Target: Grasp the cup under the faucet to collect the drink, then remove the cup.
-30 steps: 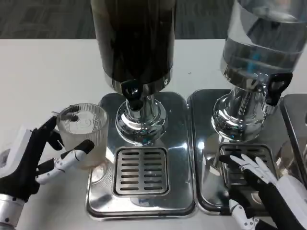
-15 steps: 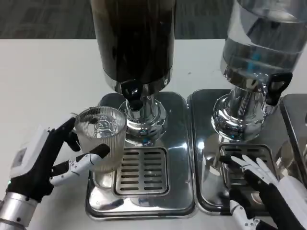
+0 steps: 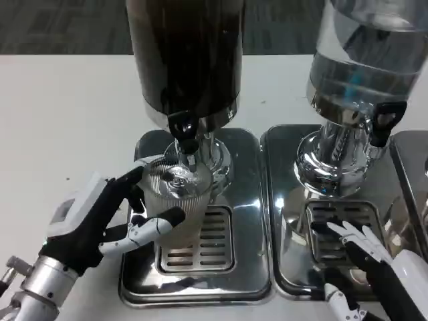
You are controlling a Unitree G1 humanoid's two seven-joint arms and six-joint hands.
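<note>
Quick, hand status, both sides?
Left hand: holding the ribbed glass cup beneath the dark dispenser's faucet.
Right hand: open, fingers spread, holding nothing, over the right drip tray.

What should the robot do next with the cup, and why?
Probably set the clear ribbed glass cup on the drip grate and let go. The left robot hand already holds it under the dark drink dispenser's spout, above the metal drip grate, and the cup looks empty.
</note>
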